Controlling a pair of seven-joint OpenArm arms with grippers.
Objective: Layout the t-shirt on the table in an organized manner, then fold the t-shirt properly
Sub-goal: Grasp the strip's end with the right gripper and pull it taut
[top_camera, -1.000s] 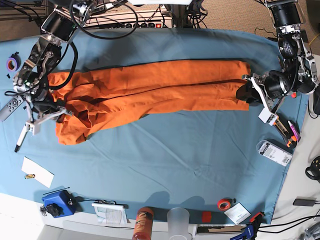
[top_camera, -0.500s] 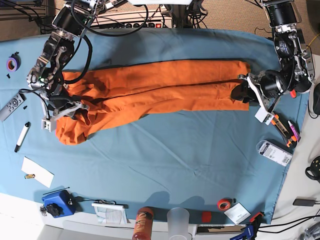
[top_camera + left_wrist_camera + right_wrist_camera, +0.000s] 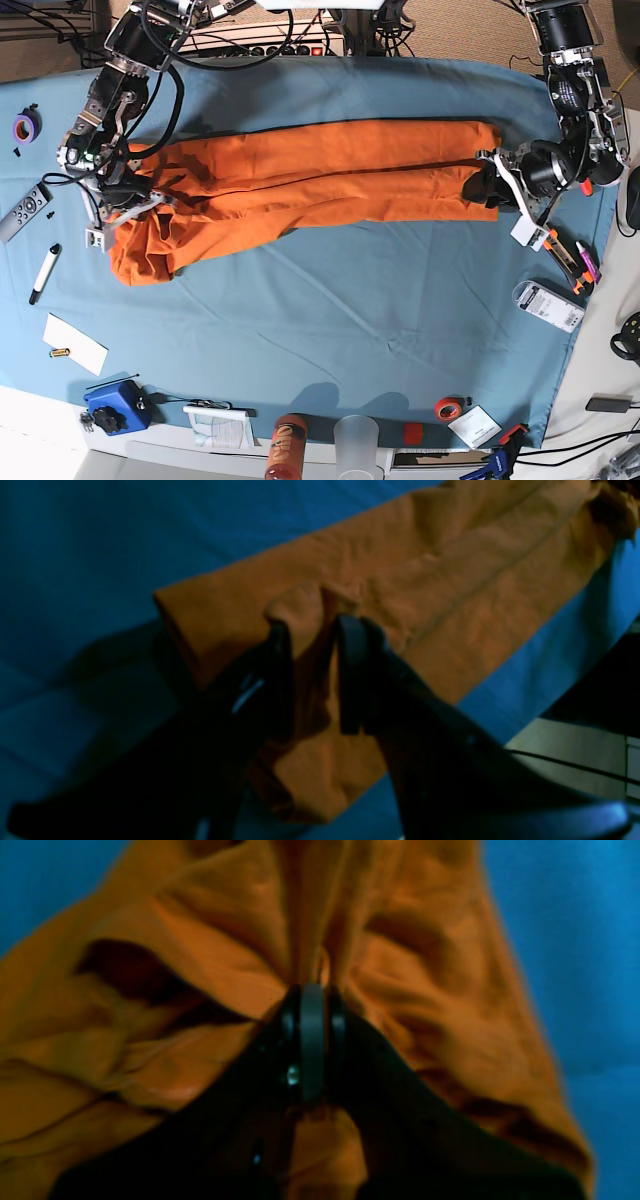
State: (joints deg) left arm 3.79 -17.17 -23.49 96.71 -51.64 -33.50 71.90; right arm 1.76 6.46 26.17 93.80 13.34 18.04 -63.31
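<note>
The orange t-shirt [image 3: 320, 175] lies stretched in a long, narrow band across the table [image 3: 350, 310], bunched and wrinkled at its left end. At the band's right end my left gripper [image 3: 487, 185] is part open around a raised fold of it; in the left wrist view the fold of the t-shirt [image 3: 450, 580] sits loose between that gripper's parted fingers. My right gripper [image 3: 135, 200] is at the crumpled left end. Its wrist view shows this gripper [image 3: 312, 990] closed tight, with wrinkles of the t-shirt [image 3: 175, 940] drawn in to the tips.
Left edge: a purple tape roll [image 3: 24, 126], a remote [image 3: 25, 208], a marker [image 3: 43, 272] and white paper [image 3: 75, 343]. Front edge: a blue box [image 3: 112, 407], an orange can [image 3: 288, 448], a clear cup [image 3: 356, 440] and an orange-red tape roll [image 3: 450, 407]. A white packet [image 3: 547, 305] lies at right.
My right arm moved from left of the shirt onto its crumpled end, and its gripper went from open to shut on the cloth. The left arm has hardly moved.
</note>
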